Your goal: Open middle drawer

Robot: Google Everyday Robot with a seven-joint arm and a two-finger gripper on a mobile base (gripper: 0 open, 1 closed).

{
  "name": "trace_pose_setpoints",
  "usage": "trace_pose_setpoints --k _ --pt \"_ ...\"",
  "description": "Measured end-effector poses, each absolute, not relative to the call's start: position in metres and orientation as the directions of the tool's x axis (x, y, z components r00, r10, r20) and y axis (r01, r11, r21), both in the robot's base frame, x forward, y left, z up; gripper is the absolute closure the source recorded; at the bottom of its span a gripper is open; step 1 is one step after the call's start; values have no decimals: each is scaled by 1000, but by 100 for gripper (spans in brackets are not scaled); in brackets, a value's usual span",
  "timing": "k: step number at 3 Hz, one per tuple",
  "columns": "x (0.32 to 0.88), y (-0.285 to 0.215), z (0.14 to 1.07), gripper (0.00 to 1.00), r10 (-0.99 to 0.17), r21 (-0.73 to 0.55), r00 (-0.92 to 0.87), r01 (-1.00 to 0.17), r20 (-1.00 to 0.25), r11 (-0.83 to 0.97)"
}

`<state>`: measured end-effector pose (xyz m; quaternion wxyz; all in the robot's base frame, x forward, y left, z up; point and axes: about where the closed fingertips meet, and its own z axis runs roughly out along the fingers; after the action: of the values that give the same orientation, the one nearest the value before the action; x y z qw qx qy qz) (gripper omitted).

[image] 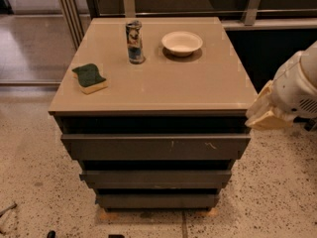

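The middle drawer (156, 178) is a plain dark grey-brown strip, second of three fronts on the cabinet, and looks shut. Above it is the wider top drawer (156, 147) with white scratch marks. Below it is the narrower bottom drawer (157, 201). My gripper (265, 114), the cream-coloured end of the white arm (299, 86), hangs at the right of the view. It is beside the cabinet's front right corner, level with the tabletop edge, above and to the right of the middle drawer.
On the beige cabinet top (198, 83) stand a can (134, 41), a white bowl (182, 42) and a green and yellow sponge (90, 78). Speckled floor (34, 172) surrounds the cabinet. A railing and a dark wall are behind it.
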<state>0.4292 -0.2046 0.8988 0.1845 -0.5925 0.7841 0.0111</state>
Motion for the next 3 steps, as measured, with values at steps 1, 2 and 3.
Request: trace_pose_setpoints --k 1,2,3 --pt "416 -190 772 98 -892 -75 -247 -952 -378 296" --pt "406 -185 703 100 -883 2 -257 -960 -393 279" --pt "405 -184 696 100 -881 12 -262 -960 -395 280"
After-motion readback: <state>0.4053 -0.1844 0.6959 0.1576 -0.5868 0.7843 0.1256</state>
